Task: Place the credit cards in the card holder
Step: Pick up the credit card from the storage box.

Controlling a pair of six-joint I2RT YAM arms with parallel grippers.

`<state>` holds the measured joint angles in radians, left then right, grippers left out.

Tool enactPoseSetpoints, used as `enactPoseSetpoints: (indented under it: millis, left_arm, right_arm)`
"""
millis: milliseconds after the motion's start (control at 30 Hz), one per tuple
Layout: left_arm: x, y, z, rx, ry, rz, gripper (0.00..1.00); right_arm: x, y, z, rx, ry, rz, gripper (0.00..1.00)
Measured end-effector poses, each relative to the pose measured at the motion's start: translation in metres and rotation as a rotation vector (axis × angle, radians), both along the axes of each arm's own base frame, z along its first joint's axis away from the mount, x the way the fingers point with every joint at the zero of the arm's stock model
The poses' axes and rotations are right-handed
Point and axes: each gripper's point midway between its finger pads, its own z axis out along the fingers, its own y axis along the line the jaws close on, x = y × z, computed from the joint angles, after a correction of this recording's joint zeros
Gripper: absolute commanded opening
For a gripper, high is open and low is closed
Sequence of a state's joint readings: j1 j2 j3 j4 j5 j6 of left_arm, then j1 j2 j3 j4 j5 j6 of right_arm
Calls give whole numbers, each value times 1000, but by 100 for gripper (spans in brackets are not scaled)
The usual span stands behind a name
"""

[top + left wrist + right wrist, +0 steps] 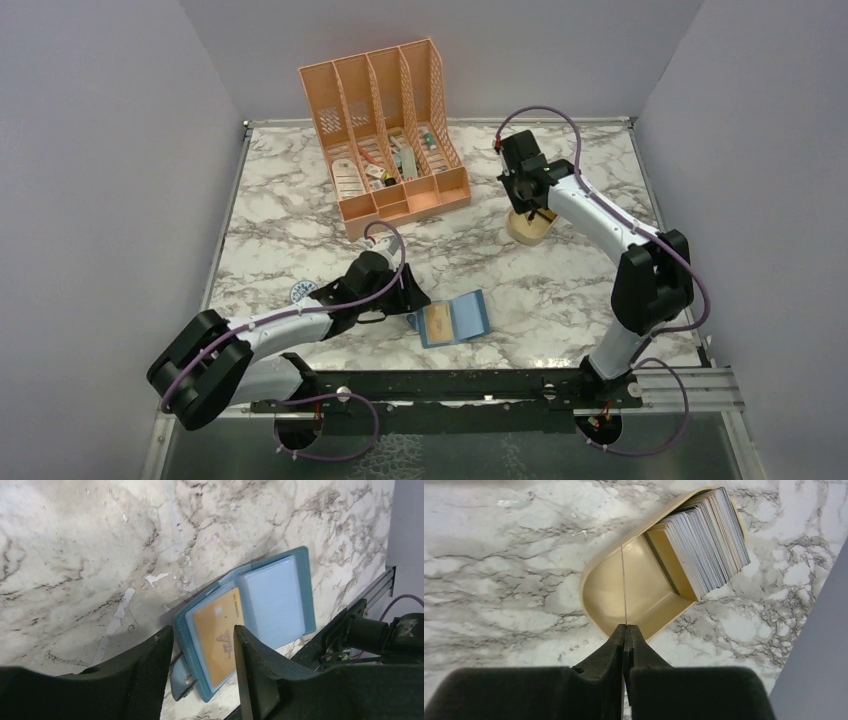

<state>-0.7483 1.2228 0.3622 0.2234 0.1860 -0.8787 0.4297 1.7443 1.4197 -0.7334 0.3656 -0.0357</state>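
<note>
The teal card holder [462, 316] lies open on the marble near the front, and a gold credit card [437, 320] sits in its left pocket. In the left wrist view that credit card [216, 632] shows under the clear sleeve of the card holder [277, 592]; its right pocket is pale blue. My left gripper [202, 630] hovers open over the holder's left half, gripping nothing. My right gripper [625, 626] is shut on a thin credit card [623, 585] seen edge-on, above a tan oval tray [596, 597] holding a stack of cards [704, 535].
A peach desk organizer [385, 135] with small items stands at the back centre. A round blue-white disc [303, 292] lies just behind my left forearm. The tan tray [527, 230] sits under my right gripper [532, 210]. Grey walls close in both sides.
</note>
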Motion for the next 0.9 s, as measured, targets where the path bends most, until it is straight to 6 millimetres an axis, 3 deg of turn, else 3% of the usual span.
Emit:
enactPoseSetpoints:
  millis: [300, 500, 633, 900]
  left_arm:
    - [16, 0, 43, -16, -90, 38, 76]
    - [17, -4, 67, -83, -117, 53, 85]
    - [18, -7, 86, -148, -137, 65, 84]
    - [20, -16, 145, -338, -248, 66, 76]
  right_arm:
    - [-35, 35, 49, 237, -60, 73, 1]
    - [-71, 60, 64, 450, -55, 157, 1]
    - [-100, 85, 74, 651, -48, 233, 1]
    - [-146, 126, 99, 1012, -1, 362, 1]
